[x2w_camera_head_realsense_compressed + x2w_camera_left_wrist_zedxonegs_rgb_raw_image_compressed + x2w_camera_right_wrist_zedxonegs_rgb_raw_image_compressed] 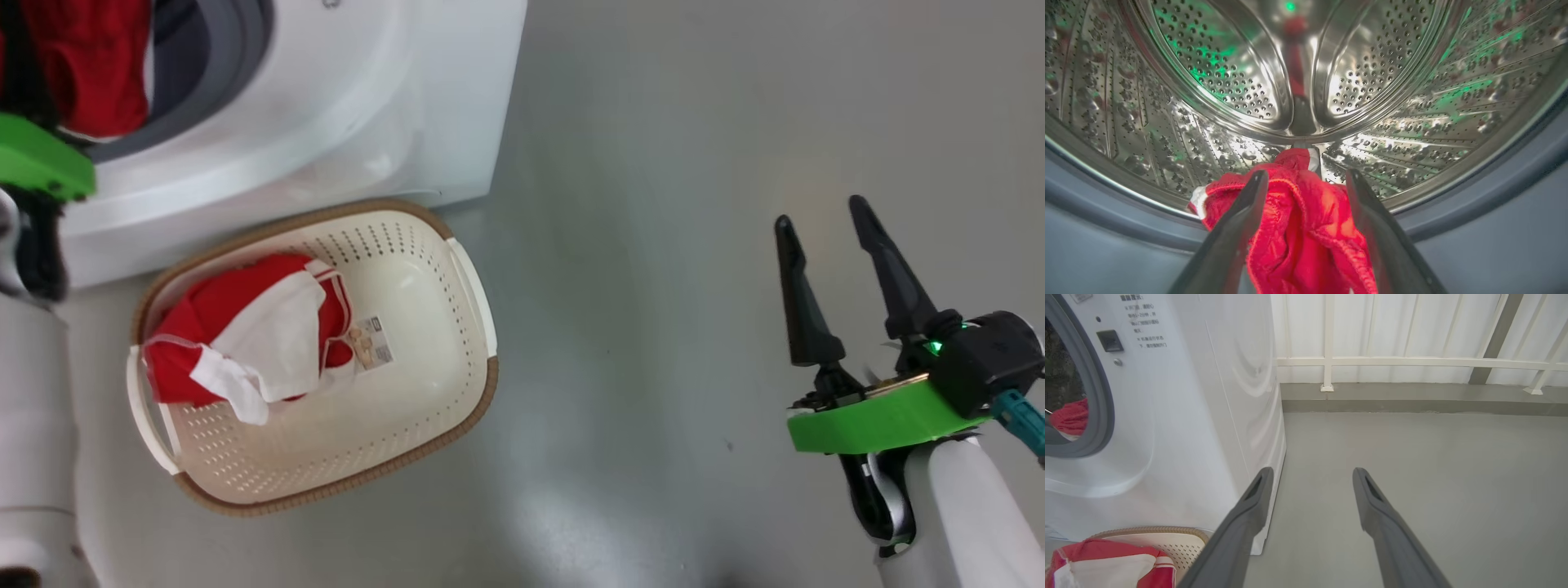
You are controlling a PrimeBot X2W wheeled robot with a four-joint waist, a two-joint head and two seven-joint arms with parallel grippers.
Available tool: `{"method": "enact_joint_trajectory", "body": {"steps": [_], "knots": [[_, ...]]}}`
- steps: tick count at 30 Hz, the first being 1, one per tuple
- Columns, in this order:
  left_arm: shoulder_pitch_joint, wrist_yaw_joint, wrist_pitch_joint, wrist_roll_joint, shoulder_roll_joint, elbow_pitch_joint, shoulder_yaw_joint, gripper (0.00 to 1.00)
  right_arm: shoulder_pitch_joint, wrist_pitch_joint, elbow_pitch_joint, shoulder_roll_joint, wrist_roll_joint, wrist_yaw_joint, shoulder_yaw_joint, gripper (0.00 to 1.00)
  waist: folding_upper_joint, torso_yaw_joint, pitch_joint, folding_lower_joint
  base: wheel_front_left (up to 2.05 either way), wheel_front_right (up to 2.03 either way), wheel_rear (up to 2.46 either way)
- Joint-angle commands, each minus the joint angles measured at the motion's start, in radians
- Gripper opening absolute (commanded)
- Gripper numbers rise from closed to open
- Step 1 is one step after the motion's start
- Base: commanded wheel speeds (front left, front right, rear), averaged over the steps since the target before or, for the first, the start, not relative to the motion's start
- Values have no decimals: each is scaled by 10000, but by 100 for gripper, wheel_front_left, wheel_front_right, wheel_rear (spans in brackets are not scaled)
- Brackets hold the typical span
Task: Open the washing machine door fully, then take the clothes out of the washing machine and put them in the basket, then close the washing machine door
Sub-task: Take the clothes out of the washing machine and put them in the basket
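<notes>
A thin pinch could slip
Our left gripper stood wide open by the clothes, holding nothing; our right gripper was open and empty too.

We see bright, even light, sheen on the floor, green glints and glare across the bowed drum.

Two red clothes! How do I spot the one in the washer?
Find the big white washing machine. Inside its steel drum, the red garment drapes over the front lip. Unlike the bundle in the basket, it shows hardly any white.
</notes>
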Motion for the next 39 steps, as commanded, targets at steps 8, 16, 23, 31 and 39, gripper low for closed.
{"method": "enact_joint_trajectory", "body": {"steps": [8,16,23,31,39], "knots": [[-1498,632,1473,519,1130,1954,-321,100,-70,-61,-169,-70,276,63,663,100,-1,-314,531,0,0,0,0],[-2013,787,2489,812,1471,3004,-740,100,24,-61,-90,-70,455,63,1038,100,-1,-540,459,0,0,0,0],[-2101,555,2769,958,1556,3361,-1106,0,32,-61,-17,-70,588,63,1154,100,-1,-730,413,0,0,0,0],[-1915,238,1304,835,1458,3216,-1281,0,-12,-61,65,-70,573,63,977,100,-1,-588,369,0,0,0,0],[-1447,-10,-174,463,1403,2837,-1210,0,-186,-61,99,-70,548,63,940,100,-1,-375,290,0,0,0,0]]}}
